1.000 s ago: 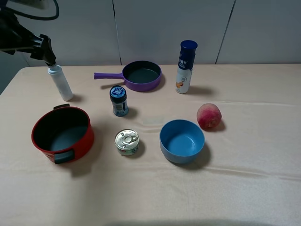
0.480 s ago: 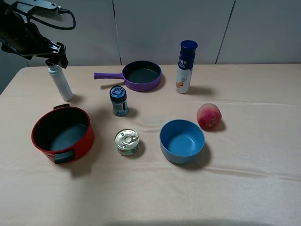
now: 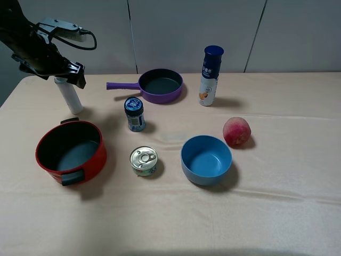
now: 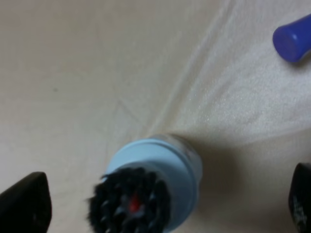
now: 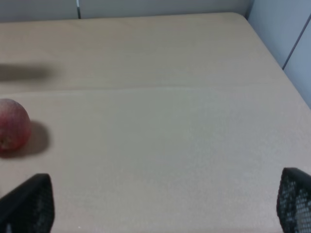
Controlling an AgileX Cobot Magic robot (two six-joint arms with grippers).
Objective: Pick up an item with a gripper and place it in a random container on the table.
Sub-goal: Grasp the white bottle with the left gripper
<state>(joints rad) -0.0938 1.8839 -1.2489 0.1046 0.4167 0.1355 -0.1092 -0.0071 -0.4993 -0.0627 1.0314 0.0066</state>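
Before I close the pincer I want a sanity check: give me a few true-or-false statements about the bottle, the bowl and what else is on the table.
1. The left pincer hangs open over the black cap of the white bottle. True.
2. The bottle sits inside the blue bowl. False: the bowl is empty; the bottle stands on the table near its far left corner.
3. The peach lies on the table right beside the blue bowl. True.
4. The tin can is inside the red pot. False: it stands on the table between pot and bowl.
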